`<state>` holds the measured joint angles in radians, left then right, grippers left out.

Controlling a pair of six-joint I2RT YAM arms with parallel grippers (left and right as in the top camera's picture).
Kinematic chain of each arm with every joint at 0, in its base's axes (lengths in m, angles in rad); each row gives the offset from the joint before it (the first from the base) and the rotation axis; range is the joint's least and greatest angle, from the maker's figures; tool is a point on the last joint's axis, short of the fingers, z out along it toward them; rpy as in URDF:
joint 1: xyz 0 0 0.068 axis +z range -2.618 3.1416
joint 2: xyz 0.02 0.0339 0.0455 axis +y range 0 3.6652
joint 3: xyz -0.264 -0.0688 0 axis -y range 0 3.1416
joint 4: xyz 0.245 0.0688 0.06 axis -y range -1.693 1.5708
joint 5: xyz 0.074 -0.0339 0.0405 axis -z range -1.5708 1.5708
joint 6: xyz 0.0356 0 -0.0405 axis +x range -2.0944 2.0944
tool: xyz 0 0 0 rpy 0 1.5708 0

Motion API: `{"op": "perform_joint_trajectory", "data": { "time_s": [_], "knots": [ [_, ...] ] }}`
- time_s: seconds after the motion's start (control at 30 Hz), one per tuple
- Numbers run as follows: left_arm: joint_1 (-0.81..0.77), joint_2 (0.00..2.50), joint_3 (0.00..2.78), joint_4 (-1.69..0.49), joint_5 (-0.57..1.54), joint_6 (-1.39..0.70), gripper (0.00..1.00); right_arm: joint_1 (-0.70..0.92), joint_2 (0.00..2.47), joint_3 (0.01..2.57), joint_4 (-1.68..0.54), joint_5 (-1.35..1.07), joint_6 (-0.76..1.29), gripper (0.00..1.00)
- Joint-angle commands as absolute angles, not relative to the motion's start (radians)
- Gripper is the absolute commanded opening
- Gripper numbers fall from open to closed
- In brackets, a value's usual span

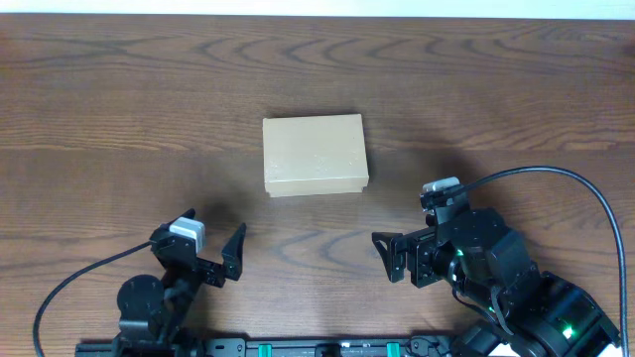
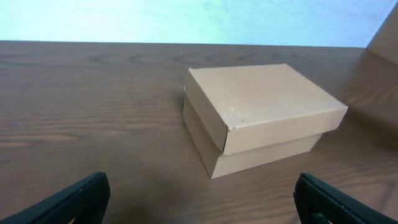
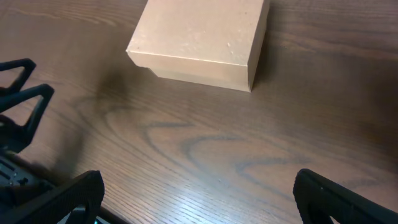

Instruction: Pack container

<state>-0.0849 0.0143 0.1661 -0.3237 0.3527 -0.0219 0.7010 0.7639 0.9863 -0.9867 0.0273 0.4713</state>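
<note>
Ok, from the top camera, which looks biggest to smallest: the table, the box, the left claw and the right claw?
1. Wooden table
2. Cardboard box
3. Left claw and right claw: both are open and look about the same size, so I won't rank them.

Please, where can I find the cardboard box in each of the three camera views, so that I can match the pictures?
Overhead: the cardboard box lies near the middle of the picture, slightly above centre, with its lid closed.
Left wrist: it sits right of centre, seen from one corner.
Right wrist: it is at the top centre, cut off by the upper edge.
Shared landmark: the dark wood-grain table under the box in every view.
</note>
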Motion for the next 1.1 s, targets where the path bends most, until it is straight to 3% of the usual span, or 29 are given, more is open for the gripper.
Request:
{"op": "perform_joint_trajectory", "data": {
  "time_s": [0.0,0.9,1.07],
  "knots": [
    [-0.079,0.003,0.138,-0.304,0.362,-0.015,0.95,0.712,0.766,0.984,-0.988,0.041,0.485,0.99],
    [-0.079,0.004,0.079,-0.247,0.356,-0.006,0.95,0.712,0.766,0.984,-0.988,0.041,0.485,0.99],
    [-0.079,0.004,0.079,-0.247,0.356,-0.006,0.95,0.714,0.764,0.965,-1.039,0.118,0.364,0.99]
  ]
}}
